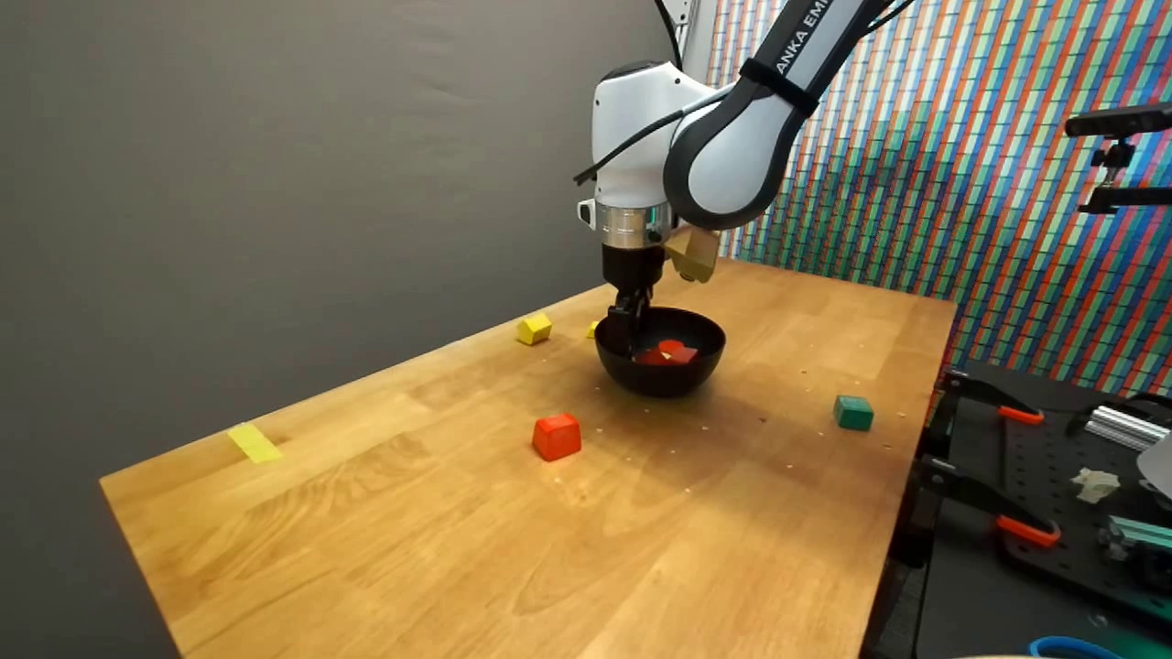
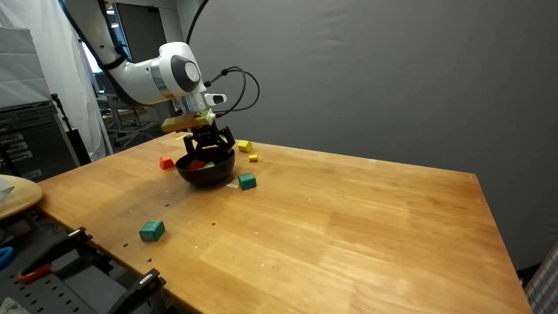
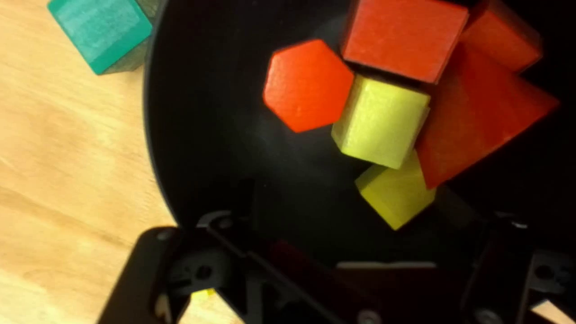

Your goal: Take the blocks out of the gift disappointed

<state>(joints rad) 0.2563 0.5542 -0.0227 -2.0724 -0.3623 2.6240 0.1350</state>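
Note:
My gripper (image 2: 210,149) reaches down into the round black bowl (image 2: 207,176), the task's gift disappointed. Its fingers stand wide apart, holding nothing. Inside the bowl, the wrist view shows several blocks: a red hexagonal block (image 3: 308,85), a red block (image 3: 405,36), a yellow block (image 3: 384,121), a lower yellow block (image 3: 398,198) and a large red pointed block (image 3: 481,117). The lower yellow one lies partly under its neighbours, just ahead of the gap between the fingers. In an exterior view, the fingers (image 1: 625,325) are at the bowl's inner wall; their tips are hidden.
Around the bowl on the wooden table (image 1: 412,531) lie a red-orange block (image 1: 557,437), a yellow block (image 1: 534,329), a small yellow block (image 2: 253,158), a green block (image 2: 247,181) and another green block (image 2: 152,231) near the edge. Yellow tape (image 1: 255,442) marks the table.

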